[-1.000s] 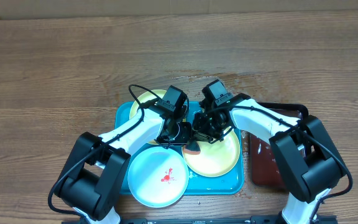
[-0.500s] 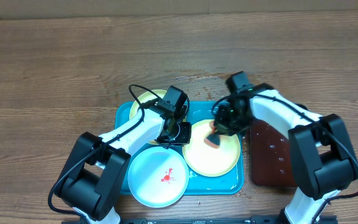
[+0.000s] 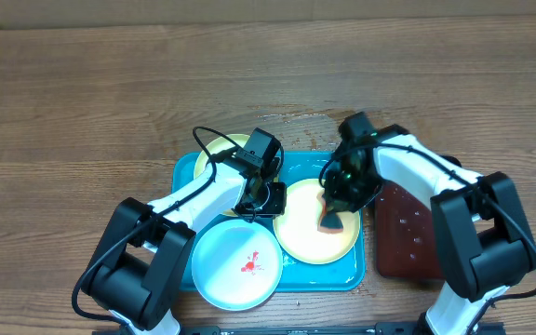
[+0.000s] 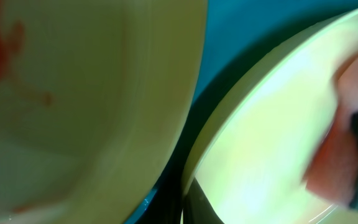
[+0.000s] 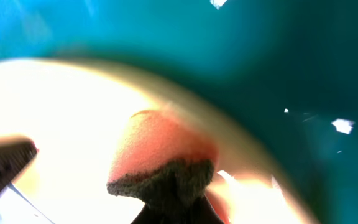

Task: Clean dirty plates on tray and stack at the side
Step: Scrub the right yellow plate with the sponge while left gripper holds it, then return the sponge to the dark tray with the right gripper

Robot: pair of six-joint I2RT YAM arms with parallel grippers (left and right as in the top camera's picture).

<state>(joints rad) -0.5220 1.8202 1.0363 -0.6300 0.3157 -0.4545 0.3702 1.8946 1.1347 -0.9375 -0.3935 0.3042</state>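
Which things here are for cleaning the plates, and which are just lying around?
For the job:
- blue tray
- front yellow-green plate, being wiped
- back yellow-green plate
- white plate, with a red smear
- sponge, held in the right gripper

Just lying about, as far as I can see:
- black tray of reddish-brown liquid
- wooden table

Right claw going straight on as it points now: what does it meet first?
Likely the yellow-green plate below the right claw, through the sponge it grips; gap unclear.
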